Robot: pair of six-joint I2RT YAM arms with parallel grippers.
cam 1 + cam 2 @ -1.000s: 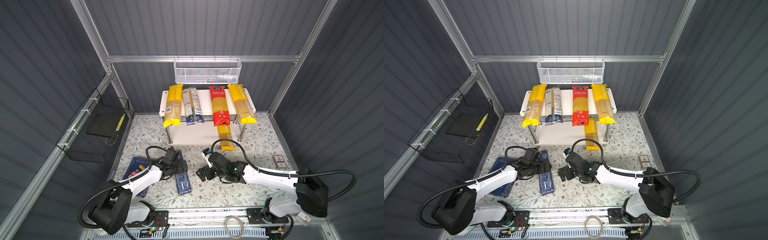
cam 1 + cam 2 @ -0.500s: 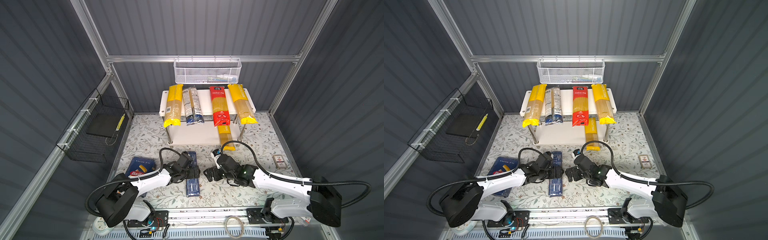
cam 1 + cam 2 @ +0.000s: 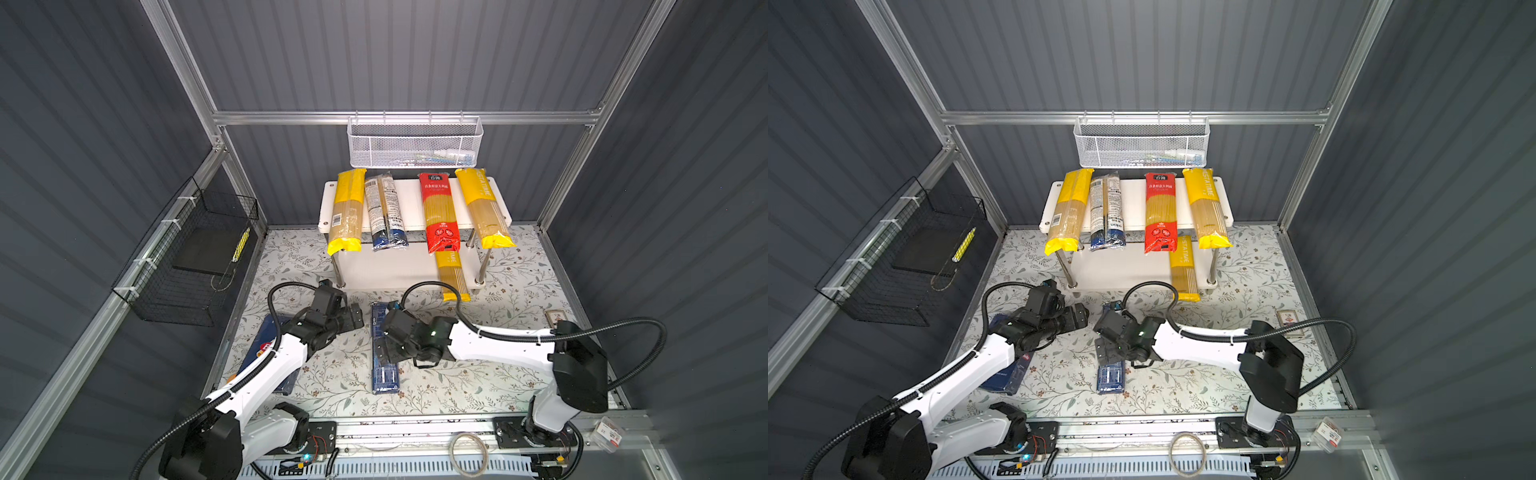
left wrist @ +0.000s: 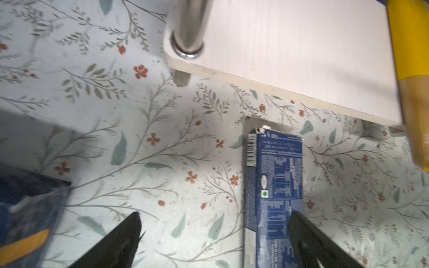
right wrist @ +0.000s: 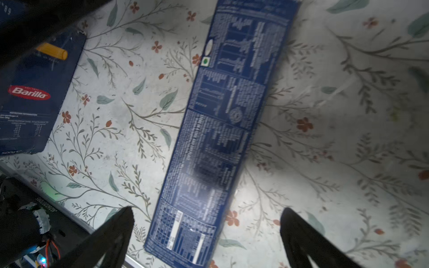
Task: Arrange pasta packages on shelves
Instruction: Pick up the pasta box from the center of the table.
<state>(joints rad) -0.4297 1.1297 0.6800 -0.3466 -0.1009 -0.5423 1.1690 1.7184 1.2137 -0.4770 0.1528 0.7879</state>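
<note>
You can read "Barilla" in white on a red oval on the wide blue box (image 5: pixel 34 109), which lies on the floor in front of the shelf rack (image 3: pixel 411 199), off its left end. "500g" stands at one corner of that box. The upper yellow spaghetti bag (image 3: pixel 1204 203), at the right end of the rack's top board, carries white letters running lengthwise: "STATIME", perhaps with one more letter before them. The lower yellow spaghetti bag (image 3: pixel 1183 266), on the rack's bottom board, shows the same "STATIME". The red bag (image 3: pixel 438 212) on the top board bears white Chinese characters, too small for you to make out. The narrow blue box (image 5: pixel 220 127) in front of the rack has dense white print and a barcode, little of it legible but "500 g".
</note>
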